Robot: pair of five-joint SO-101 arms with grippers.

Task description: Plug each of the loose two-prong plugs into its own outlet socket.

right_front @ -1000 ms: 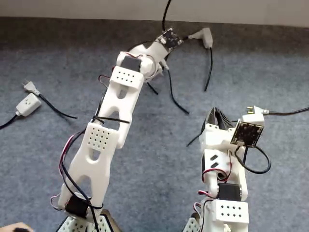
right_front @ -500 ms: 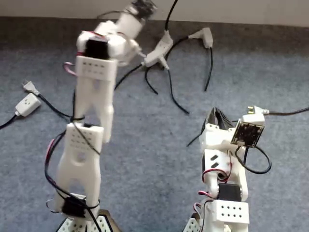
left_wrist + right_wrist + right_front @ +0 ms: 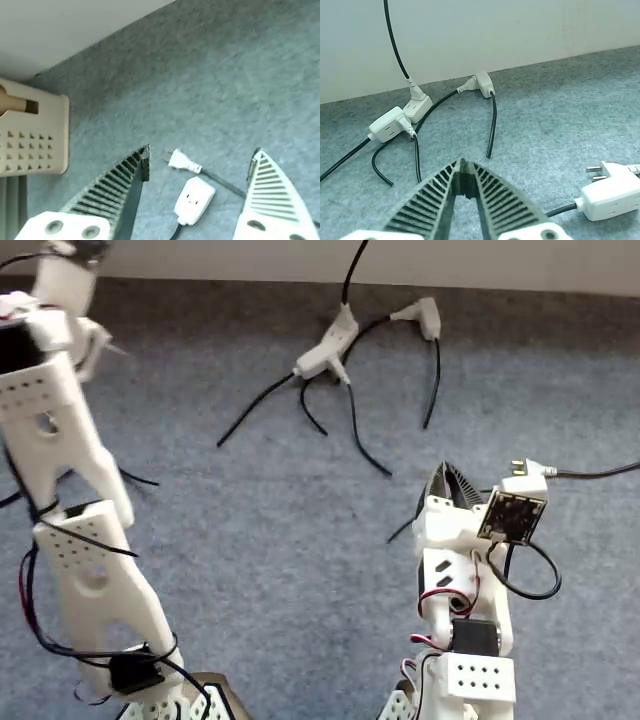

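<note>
My left gripper (image 3: pixel 201 151) is open and hangs above a small white two-prong plug (image 3: pixel 180 161) and a white outlet socket (image 3: pixel 192 200), both lying between its fingers on the grey carpet. The left arm (image 3: pixel 50 410) stands at the far left in the high view. Another white socket (image 3: pixel 322 352) lies at the back centre with a plug (image 3: pixel 346 318) in its far end, also seen as the socket (image 3: pixel 387 127) and the plug (image 3: pixel 417 105). Another white socket with a plug (image 3: pixel 425 315) in it lies to its right. My right gripper (image 3: pixel 462 167) is shut and holds nothing, beside a white pronged block (image 3: pixel 525 478).
Black cables (image 3: pixel 355 430) trail over the carpet between the back socket and the right arm (image 3: pixel 465 570). A pale wall (image 3: pixel 520 25) bounds the far side. A beige perforated box (image 3: pixel 30 135) stands by the wall near the left gripper.
The left arm has swung from the back-centre socket over to the far left, leaving that socket lying on the carpet. The right arm has not moved.
</note>
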